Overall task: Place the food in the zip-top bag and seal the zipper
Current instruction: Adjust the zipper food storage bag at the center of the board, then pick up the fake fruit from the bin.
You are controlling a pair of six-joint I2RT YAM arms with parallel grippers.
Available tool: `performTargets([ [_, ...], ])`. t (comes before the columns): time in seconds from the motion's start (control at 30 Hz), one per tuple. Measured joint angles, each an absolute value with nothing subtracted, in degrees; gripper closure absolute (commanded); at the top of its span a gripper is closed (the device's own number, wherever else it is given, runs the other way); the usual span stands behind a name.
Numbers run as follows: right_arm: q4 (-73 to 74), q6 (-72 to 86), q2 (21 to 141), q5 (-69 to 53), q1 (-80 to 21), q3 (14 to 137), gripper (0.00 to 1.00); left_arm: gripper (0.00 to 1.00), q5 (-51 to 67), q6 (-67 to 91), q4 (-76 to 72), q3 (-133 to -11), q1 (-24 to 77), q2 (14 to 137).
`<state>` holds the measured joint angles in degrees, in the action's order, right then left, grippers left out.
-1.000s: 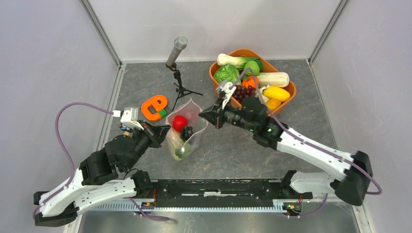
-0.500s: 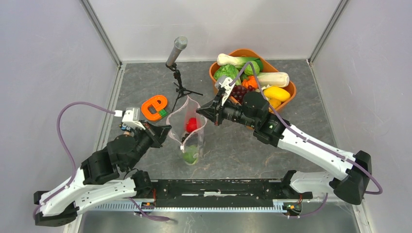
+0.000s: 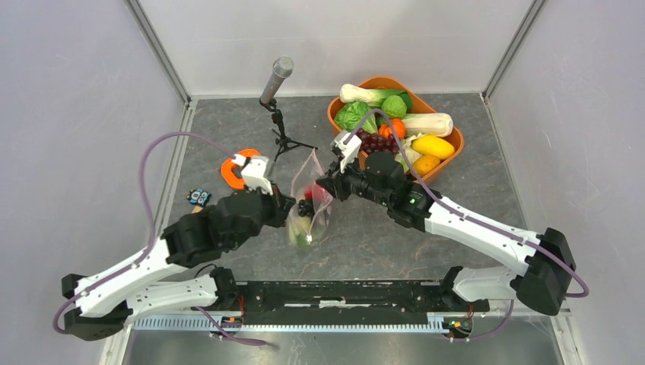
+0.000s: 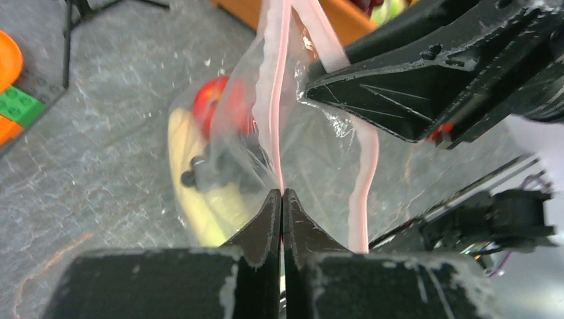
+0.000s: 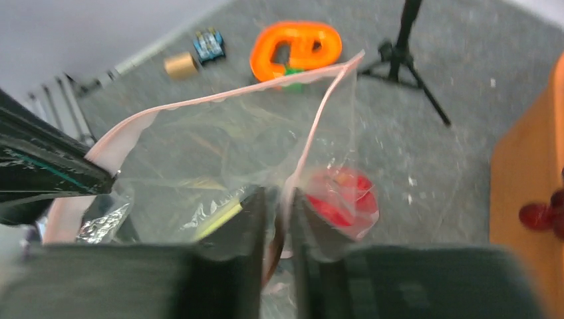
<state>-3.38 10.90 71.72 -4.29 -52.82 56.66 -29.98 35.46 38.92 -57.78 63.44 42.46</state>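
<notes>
The clear zip-top bag (image 3: 311, 204) hangs between both grippers in the top view, its mouth pulled narrow. The food inside it is a red piece (image 4: 219, 106), a dark grape bunch (image 4: 207, 169) and a yellow piece (image 4: 189, 183). My left gripper (image 4: 282, 194) is shut on the pink zipper (image 4: 276, 86) at one end. My right gripper (image 5: 279, 206) stands at the other end. Its jaws are a little apart, with the zipper strip (image 5: 219, 100) running loosely between them. More food lies in the orange tub (image 3: 380, 80).
A microphone on a tripod (image 3: 278, 80) stands behind the bag. An orange ring toy (image 5: 297, 46), a small brown roll (image 5: 178, 64) and a blue chip (image 5: 209, 43) lie left of the bag. The tub's wall (image 5: 532, 173) is close on the right.
My left arm swung right, carrying its end of the bag, so the bag mouth narrowed to a slit. My right gripper's jaws parted slightly around the strip.
</notes>
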Motion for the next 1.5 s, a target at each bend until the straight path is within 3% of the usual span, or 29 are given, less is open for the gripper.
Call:
performTargets([
  [0.03,-2.7,10.98,71.88,-4.19,-52.77,56.27,0.45,0.98,-29.45,35.46,38.5,-56.73,63.44,43.29],
  [0.17,0.27,9.23,70.15,-2.39,-52.73,55.24,0.32,0.98,-28.08,35.46,38.11,-52.53,63.44,41.28],
  [0.5,1.83,4.54,56.9,9.28,-51.44,59.09,0.23,0.98,-28.32,35.44,37.08,-53.6,63.44,36.36],
  [0.63,2.39,4.67,56.95,13.52,-42.87,59.02,0.13,0.98,-28.01,35.4,36.93,-53.6,63.44,36.42],
  [0.8,2.83,3.64,64.75,8.88,-31.14,56.69,0.02,0.98,-26.83,35.4,36.21,-53.63,63.44,37.28],
  [1.0,5.52,-0.64,76.75,-0.01,-27.66,58.67,0.02,0.98,-26.26,35.4,35.73,-53.63,63.44,37.67],
  [1.3,4.27,-5.34,85.23,-4.47,-27.57,65.89,0.03,0.98,-26.37,35.4,35.42,-53.63,63.44,37.74],
  [1.33,3.97,-5.69,86.39,-4.86,-27.49,66.46,0.07,0.98,-26.37,35.4,35.42,-53.63,63.44,37.69],
  [1.5,2.61,-5.72,91.53,-8.34,-26.76,67.66,0.47,0.98,-26.39,35.4,35.42,-53.63,63.44,37.6],
])
